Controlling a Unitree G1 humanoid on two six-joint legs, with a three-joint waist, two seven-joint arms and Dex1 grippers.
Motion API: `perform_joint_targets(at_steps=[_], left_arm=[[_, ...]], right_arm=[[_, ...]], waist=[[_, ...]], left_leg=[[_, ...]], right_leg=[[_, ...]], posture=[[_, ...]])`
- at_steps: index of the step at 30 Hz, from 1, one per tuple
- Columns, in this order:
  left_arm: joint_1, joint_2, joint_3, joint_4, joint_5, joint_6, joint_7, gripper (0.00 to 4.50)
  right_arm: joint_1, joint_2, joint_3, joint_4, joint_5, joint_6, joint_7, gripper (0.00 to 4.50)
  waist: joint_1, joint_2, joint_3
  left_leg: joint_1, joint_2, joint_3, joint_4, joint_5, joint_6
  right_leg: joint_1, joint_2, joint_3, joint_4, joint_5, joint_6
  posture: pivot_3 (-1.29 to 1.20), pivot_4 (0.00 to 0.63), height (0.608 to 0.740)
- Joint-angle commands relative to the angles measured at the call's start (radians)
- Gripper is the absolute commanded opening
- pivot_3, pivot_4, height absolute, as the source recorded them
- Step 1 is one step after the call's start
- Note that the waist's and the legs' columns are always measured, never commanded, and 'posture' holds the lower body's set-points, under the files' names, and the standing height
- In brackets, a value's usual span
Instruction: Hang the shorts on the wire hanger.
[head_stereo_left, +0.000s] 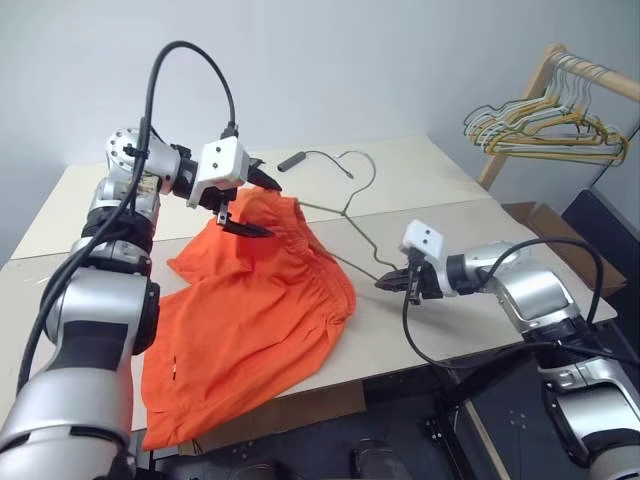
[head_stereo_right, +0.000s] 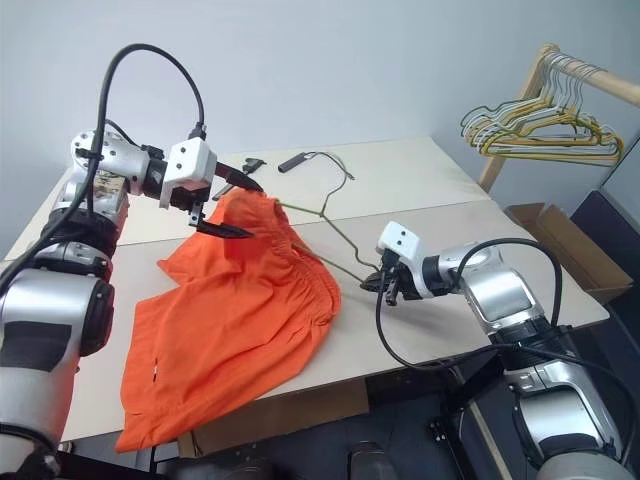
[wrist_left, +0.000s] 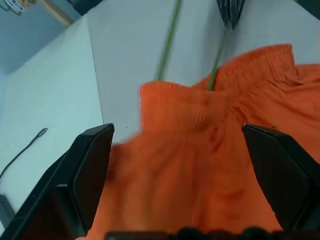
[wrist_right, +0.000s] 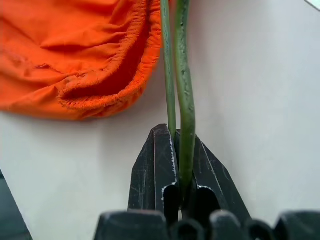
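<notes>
Shorts (head_stereo_left: 255, 305) on table (head_stereo_left: 430, 180), hanger (head_stereo_left: 350, 205) tucked into waistband, right gripper (head_stereo_left: 392, 283) pinching hanger, left gripper (head_stereo_left: 250, 205) spread above shorts

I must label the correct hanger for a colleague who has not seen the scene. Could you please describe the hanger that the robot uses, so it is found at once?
Look at the beige table, where the orange shorts lie. The wire hanger is a single thin olive-gold wire, one corner under the waistband, another clamped in the right gripper. Unlike the bunch of hangers on the wooden rack, it lies alone.
</notes>
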Motion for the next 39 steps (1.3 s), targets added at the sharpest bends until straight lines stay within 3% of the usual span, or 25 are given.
perform_joint_targets(at_steps=[1,5,7,19,28,34,39], left_arm=[[-0.063,-0.006,-0.004,0.025,0.034,-0.026,0.0,4.46],[-0.078,-0.013,-0.021,0.045,0.055,-0.02,-0.025,4.46],[-0.083,-0.012,-0.052,0.049,0.04,-0.006,-0.026,4.04],[-0.063,0.029,-0.279,0.028,-0.077,0.017,-0.026,0.12],[-0.049,0.057,-0.346,-0.004,-0.174,0.027,-0.026,0.05],[-0.041,0.074,-0.345,-0.011,-0.176,0.013,-0.026,0.0],[-0.041,0.08,-0.319,-0.006,-0.173,0.008,-0.026,0.0]], right_arm=[[-0.017,0.004,-0.02,-0.062,-0.012,-0.03,-0.015,0.0],[-0.02,0.013,-0.007,-0.071,-0.033,-0.036,-0.031,0.0],[-0.019,0.016,-0.005,-0.071,-0.039,-0.041,-0.029,0.0],[0.001,0.016,0.027,-0.097,-0.103,-0.118,-0.038,0.0],[0.04,0.04,0.036,-0.056,-0.218,-0.314,-0.145,0.0],[0.054,0.03,-0.015,-0.062,-0.226,-0.325,-0.17,1.85],[0.109,-0.031,-0.191,-0.122,-0.133,-0.241,-0.178,3.64]], waist=[[0.0,0.0,0.0],[0.0,0.0,0.0],[-0.001,0.0,0.0],[-0.007,0.0,0.0],[-0.015,0.0,0.0],[-0.023,0.0,0.0],[-0.018,0.0,0.0]], left_leg=[[0.0,0.0,0.0,0.0,0.0,0.0],[0.0,0.0,0.0,0.0,0.0,0.0],[0.0,0.0,0.0,0.0,0.0,0.0],[0.0,0.0,0.0,0.0,0.0,0.001],[0.0,0.0,0.0,0.001,-0.001,0.001],[0.0,0.0,0.0,0.001,-0.001,0.001],[0.0,-0.001,0.0,0.001,-0.001,0.001]], right_leg=[[0.0,0.0,0.0,0.0,0.0,0.0],[0.0,0.0,0.0,0.001,0.0,0.0],[0.0,0.0,0.0,0.001,0.0,0.0],[-0.001,0.0,0.001,0.002,0.0,0.0],[-0.001,0.0,0.001,0.002,0.0,0.001],[-0.001,0.0,0.001,0.002,0.0,0.001],[-0.001,-0.001,0.001,0.001,0.0,0.001]], posture=[[-0.12,0.0,0.74],[-0.12,0.0,0.74],[-0.12,0.0,0.74],[-0.13,0.0,0.74],[-0.13,0.0,0.74],[-0.14,0.0,0.74],[-0.14,0.0,0.74]])
